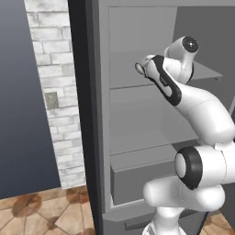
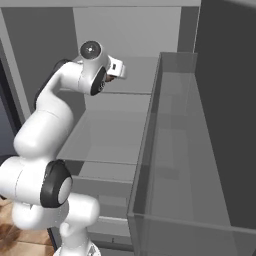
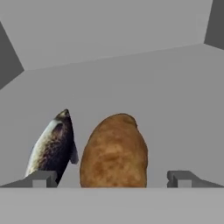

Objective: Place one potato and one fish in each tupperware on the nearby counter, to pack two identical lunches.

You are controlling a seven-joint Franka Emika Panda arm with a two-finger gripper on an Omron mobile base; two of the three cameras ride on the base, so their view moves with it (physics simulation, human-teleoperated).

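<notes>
In the hand view a brown potato (image 3: 114,152) lies on a grey fridge shelf (image 3: 131,78), right between my two fingertips. A dark speckled fish (image 3: 52,146) lies just left of it, close to the left fingertip (image 3: 40,178). My gripper (image 3: 113,179) is open, its tips wide apart on either side of the potato, touching nothing. From the base cameras my hand (image 1: 142,68) is seen reaching into the upper part of the open fridge (image 1: 137,105). The tupperware and the counter are out of view.
The grey fridge interior has several shelves and a lower drawer (image 1: 137,181). The open fridge door with its clear bins (image 2: 185,165) stands on the right. A white brick wall (image 1: 55,92) and a tiled floor (image 1: 41,213) lie to the left.
</notes>
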